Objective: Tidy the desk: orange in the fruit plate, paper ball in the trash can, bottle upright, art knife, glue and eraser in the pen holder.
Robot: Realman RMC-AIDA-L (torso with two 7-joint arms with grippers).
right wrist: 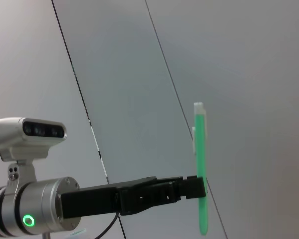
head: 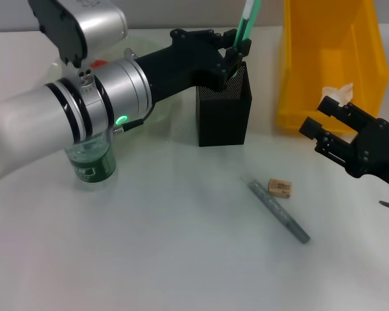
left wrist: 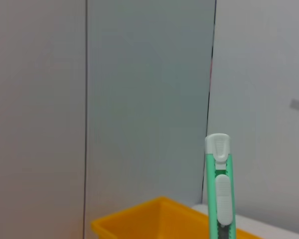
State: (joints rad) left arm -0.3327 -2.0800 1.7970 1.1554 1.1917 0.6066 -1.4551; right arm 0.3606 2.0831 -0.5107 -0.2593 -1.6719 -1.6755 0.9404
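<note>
Left claw [head: 236,48] clamps upright green art knife [head: 246,23] over black pen holder [head: 224,110]. Right claw [head: 324,129] hovers open, holding nothing, above worktop [head: 181,246] near yellow bin [head: 330,58]. Eraser [head: 280,188] beside glue [head: 279,210].

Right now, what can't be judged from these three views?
- Fruit plate: head view, mostly hidden by the left arm; orange unconfirmed.
- Art knife lower end: hidden by the left gripper over the pen holder.
- Bottle: top covered by the arm.
- Right gripper: idle near the yellow bin.
</note>
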